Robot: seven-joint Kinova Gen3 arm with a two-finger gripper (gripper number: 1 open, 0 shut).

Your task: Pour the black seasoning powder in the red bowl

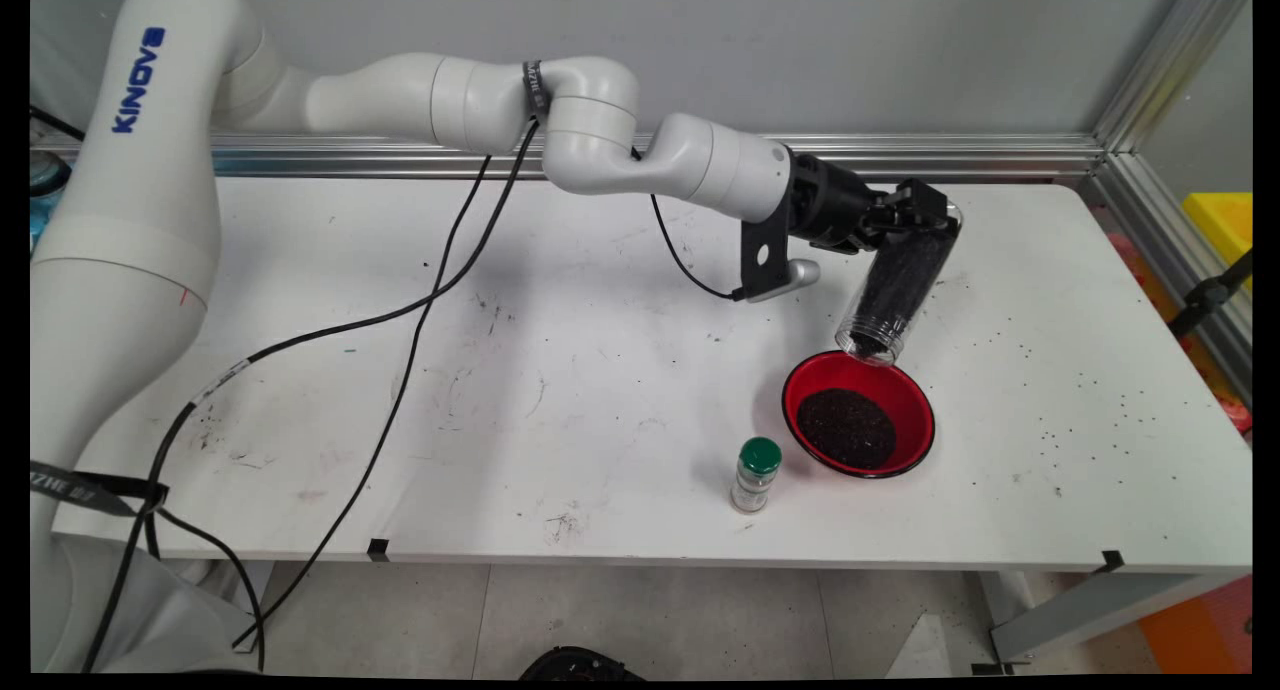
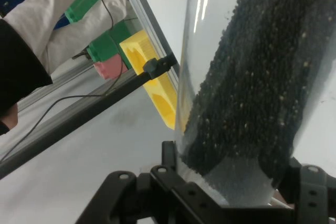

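1. Over at the table's (image 1: 600,390) right, the black gripper (image 1: 925,215) fingers (image 2: 173,182) are clamped on a clear plastic jar (image 1: 897,290) of black grains, tipped mouth-down.
2. Round red bowl (image 1: 900,380) below already has a decent pile; jar's still mostly full.
3. Small green-capped bottle (image 1: 755,475) stands just left of the bowl.

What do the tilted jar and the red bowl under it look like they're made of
The jar, held in the pincer, looks like clear plastic, possibly glass: the dark grains show through its wall. The red bowl looks like glossy plastic, judging by its even colour and sheen.
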